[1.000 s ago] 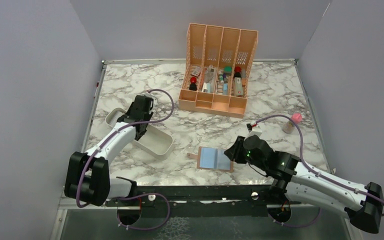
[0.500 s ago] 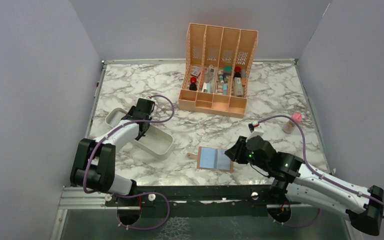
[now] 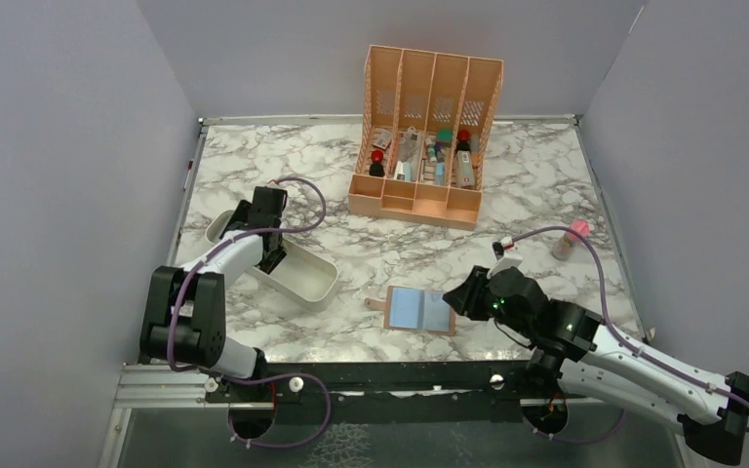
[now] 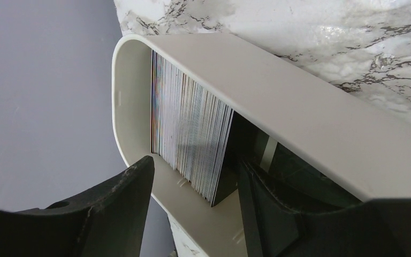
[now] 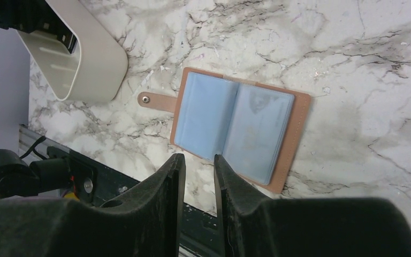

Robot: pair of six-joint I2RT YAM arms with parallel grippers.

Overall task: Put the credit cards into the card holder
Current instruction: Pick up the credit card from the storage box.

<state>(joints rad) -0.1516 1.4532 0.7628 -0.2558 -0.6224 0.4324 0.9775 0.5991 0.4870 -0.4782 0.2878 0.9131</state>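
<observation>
Card holder [image 3: 419, 310] lies open, blue side up, on the table [image 3: 546, 185] in the top view, just beside the right claw [image 3: 460, 297]. Left wrist view: left claw [image 4: 195, 163] is partly open, cards [image 4: 187, 118] in the white tray [image 4: 299, 96] between its fingers. Right wrist view: right claw is a little open and holds nothing

A robotics lab test cell, not a home or a shop; plain pale grey wall panels [image 3: 59, 146] box in a white marble-patterned tabletop [image 3: 546, 175] on three sides; a white-and-black left robot arm [image 3: 224, 255] and a matching right robot arm [image 3: 634, 366] are mounted on a black metal rail [image 3: 400, 375] at the near edge; bare purple cables [image 3: 546, 229] loop along them; a tall peach plastic compartment organizer [image 3: 429, 83] holding small items stands at the back.
</observation>
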